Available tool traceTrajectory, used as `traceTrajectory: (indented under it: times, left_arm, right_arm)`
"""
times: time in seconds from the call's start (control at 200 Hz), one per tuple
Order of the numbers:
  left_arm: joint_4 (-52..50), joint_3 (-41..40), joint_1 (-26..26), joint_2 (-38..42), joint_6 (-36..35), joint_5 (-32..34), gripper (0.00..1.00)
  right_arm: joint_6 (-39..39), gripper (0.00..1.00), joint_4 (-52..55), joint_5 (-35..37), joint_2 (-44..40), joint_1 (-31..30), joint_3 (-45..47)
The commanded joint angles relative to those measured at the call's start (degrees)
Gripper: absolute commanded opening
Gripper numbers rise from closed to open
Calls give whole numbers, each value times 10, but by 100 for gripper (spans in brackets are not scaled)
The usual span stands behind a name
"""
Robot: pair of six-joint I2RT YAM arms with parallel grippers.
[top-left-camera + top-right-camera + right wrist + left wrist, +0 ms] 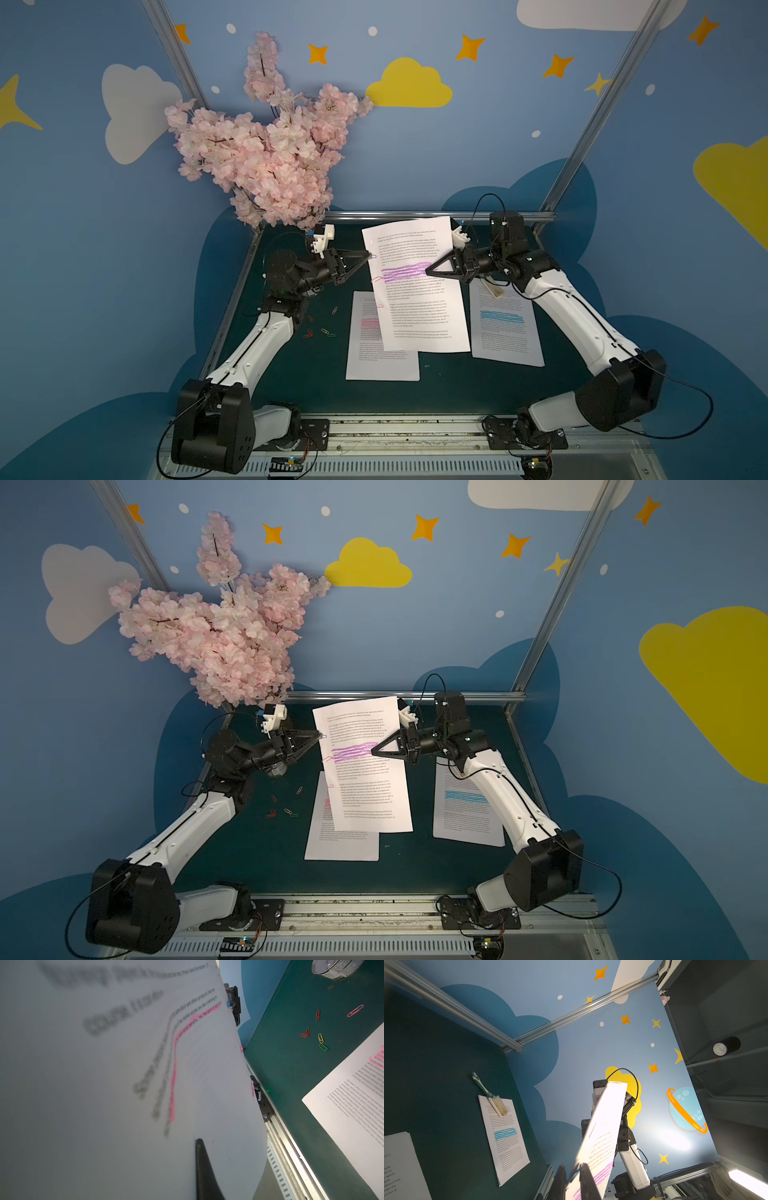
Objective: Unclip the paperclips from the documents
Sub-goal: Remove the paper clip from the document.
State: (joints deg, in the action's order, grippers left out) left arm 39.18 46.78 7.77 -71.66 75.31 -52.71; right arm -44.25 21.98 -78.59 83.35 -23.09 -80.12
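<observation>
1. Loose paperclips; red, pink, yellow and green, scattered flat on the green table, well left of the raised page; bare mat all round them.
2. Left gripper; tips at the raised page's left edge, touching or just beside the blue paperclip clipped there; in the left wrist view its fingers stand either side of that edge with a narrow gap; the clip is hidden there, so whether they pinch it cannot be told.
3. Pink paperclips; two, lower on the same left edge; apart from both grippers.
4. Raised page; purple band, lifted off the table and tilted; its lower left covers part of the pink-banded page, which lies flat beneath.
5. Right gripper; closed on the raised page, reaching in from its right edge to the end of the purple band; only one finger shows in the right wrist view, and the print near it is blurred.
6. Blue-banded page; flat, right of the raised page with open mat between; the right arm crosses its upper corner; a brush rests on its top edge.
</observation>
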Motion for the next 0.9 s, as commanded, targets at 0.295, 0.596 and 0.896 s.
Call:
traceTrajectory:
  times: [0.295, 0.596, 0.896]
  left_arm:
    - [-7, 17, 1, 10, -23, 4, 3]
    - [-46, 15, 1, 23, -56, 10, 3]
    - [-77, -3, -10, 30, -72, 27, 3]
  right_arm:
    - [25, 0, 21, -17, -1, -6, 9]
    - [46, 0, 43, -10, -6, 10, 7]
    - [46, 0, 38, 1, -28, 48, 18]
